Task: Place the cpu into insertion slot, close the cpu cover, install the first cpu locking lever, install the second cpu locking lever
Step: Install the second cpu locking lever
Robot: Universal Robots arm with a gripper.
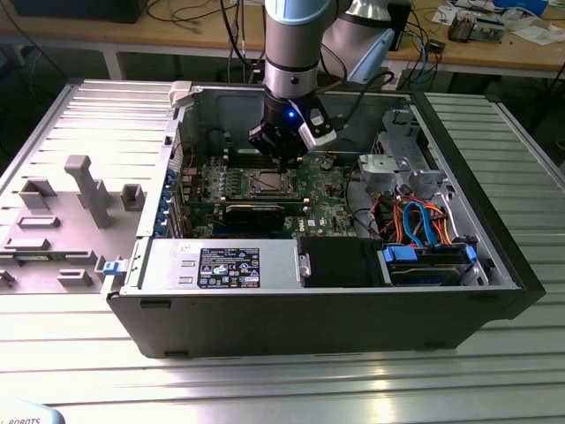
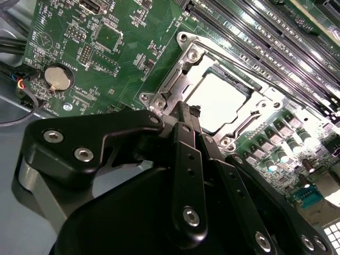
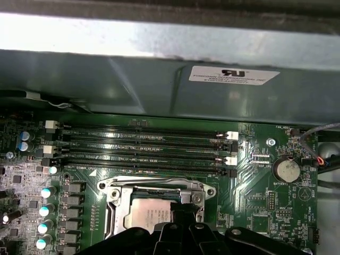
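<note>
Jaws look closed, holding nothing, tip down at the cpu cover edge; cpu already seated, cover down.

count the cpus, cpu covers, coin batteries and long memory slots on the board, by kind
cpu: 1
cpu cover: 1
coin battery: 1
long memory slots: 4
total: 7

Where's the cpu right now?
The cpu sits in the insertion slot on the green motherboard, beside the memory slots, just beyond the gripper tips in both wrist views.
</note>
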